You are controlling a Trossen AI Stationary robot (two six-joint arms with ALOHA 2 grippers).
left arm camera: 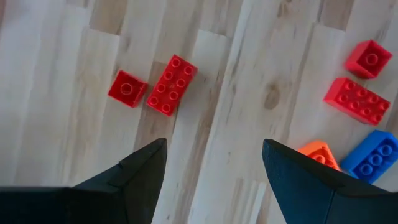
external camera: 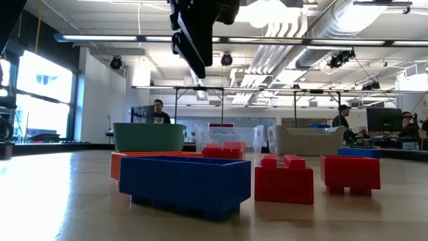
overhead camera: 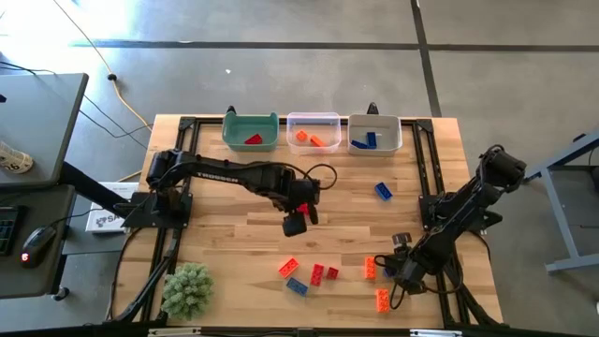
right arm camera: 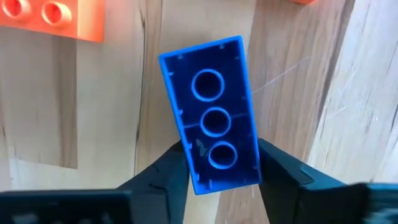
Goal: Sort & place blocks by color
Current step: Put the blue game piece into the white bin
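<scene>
The step in hand is a pickup. The right end effector (right arm camera: 217, 177) sits low at the near right of the bench (overhead camera: 234, 187), its two fingers clamped on the sides of a blue block (right arm camera: 212, 112) that shows its hollow underside (three round sockets in a row). An orange block (right arm camera: 43, 17) lies just beside it on the wood. I judge the next move calls for lifting this block clear and carrying it across the bench to the grey bin (overhead camera: 374, 133) at the far edge, where blue blocks already lie.

The left end effector (overhead camera: 295, 223) hangs above mid-bench with its fingers apart and nothing between them; its wrist view looks down on loose blocks, so it seems poised to choose one, perhaps the red two-by-four (left arm camera: 171, 85).

Counting from the high view: three bins, namely a green bin (overhead camera: 251, 131) with one red block, a clear bin (overhead camera: 313, 131) with what looks like two orange blocks, and the grey bin with about two blue ones. Loose on the bench I count one blue block alone toward the far right (overhead camera: 383, 191), a near group of roughly one orange, two red and one blue, and two orange blocks (overhead camera: 382, 300) near the right arm (small ones may be hidden).
</scene>
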